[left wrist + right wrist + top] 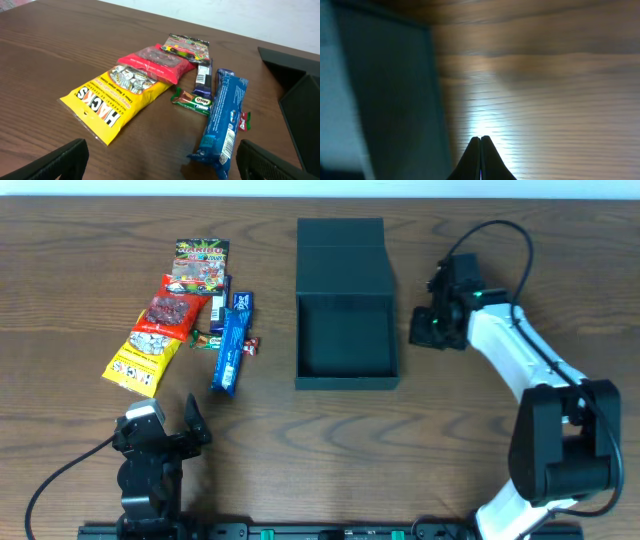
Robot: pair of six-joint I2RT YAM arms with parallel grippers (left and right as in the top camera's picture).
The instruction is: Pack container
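Left end effector [167, 162] spread; right end effector [480, 150] pressed together. HACKS bag [110, 100], MILO bar [192, 101].

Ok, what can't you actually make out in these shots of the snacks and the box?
Left wrist: the container is cut off by the right edge; its inside is unseen.
Right wrist: blurred; only the container's wall and bare table show, no snacks.
Overhead: print on the small bars is too small to read.
Both snack views: the yellow packet has its far end covered by the red packet.
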